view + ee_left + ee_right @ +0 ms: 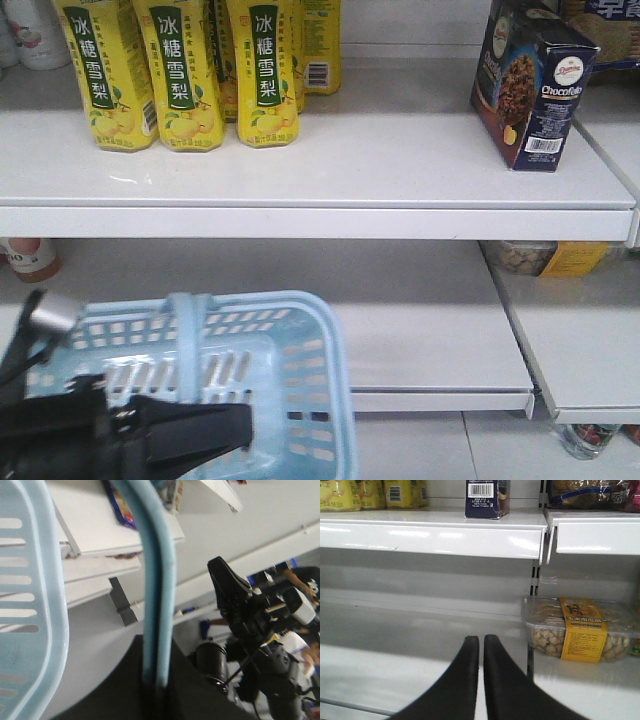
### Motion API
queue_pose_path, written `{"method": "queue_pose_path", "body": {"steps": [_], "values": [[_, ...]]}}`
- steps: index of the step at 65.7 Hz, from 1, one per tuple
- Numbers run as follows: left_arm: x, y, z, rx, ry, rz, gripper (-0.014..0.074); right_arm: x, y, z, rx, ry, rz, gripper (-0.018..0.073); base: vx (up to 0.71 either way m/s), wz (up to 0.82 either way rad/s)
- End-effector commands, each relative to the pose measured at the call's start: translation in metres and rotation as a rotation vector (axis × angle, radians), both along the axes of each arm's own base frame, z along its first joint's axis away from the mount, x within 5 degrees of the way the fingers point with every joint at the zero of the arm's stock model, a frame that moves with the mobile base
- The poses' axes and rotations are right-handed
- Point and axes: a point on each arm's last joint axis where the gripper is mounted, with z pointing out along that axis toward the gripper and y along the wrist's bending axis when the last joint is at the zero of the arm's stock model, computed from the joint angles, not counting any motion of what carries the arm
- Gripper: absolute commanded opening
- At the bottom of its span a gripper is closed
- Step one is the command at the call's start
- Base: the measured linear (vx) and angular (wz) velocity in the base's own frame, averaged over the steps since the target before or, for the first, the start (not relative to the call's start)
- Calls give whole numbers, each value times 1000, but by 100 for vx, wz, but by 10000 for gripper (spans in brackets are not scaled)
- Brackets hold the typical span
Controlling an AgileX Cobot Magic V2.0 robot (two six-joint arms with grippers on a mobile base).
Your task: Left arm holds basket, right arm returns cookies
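Note:
The light blue basket hangs at the lower left in front of the lower shelf. My left gripper is shut on its looped handles, with the slotted basket wall beside it. The cookies, a dark navy carton, stand upright at the right end of the upper shelf, and their barcode side shows from below. My right gripper is shut and empty, low in front of the lower shelf, well below the carton. The right arm shows in the left wrist view.
Yellow drink cartons line the left of the upper shelf. A clear snack tub with a yellow label sits on the lower right shelf. Snack bags lie right of the cookies. A bottle stands at the far left.

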Motion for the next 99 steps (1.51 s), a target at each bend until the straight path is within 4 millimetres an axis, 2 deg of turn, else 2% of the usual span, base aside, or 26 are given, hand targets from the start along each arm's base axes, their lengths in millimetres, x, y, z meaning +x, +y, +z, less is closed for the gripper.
{"method": "queue_pose_path", "body": {"steps": [1,8,13,21,32,41,69,77,99], "values": [[-24,22,6,-8,-150,103,-3,-1,2,15,-6,-85,20,-11,0,0],[-54,51,3,117,-446,192,-3,-1,2,15,-6,-85,20,-11,0,0],[-72,68,-3,124,-554,274,-3,-1,2,15,-6,-85,20,-11,0,0],[-90,89,-26,147,-661,392,-3,-1,2,15,-6,-85,20,-11,0,0],[-75,94,-60,400,-509,426,-3,0,2,14,-7,-74,18,-11,0,0],[-68,98,-85,519,-576,465,-3,0,2,14,-8,-73,18,-11,0,0],[-60,123,-77,724,-623,857,-3,0,2,14,-8,-73,18,-11,0,0],[-62,125,-73,744,-681,904,-3,0,2,14,-8,-73,18,-11,0,0],[-64,123,-65,665,-751,937,-3,0,2,14,-8,-73,18,-11,0,0]]}}
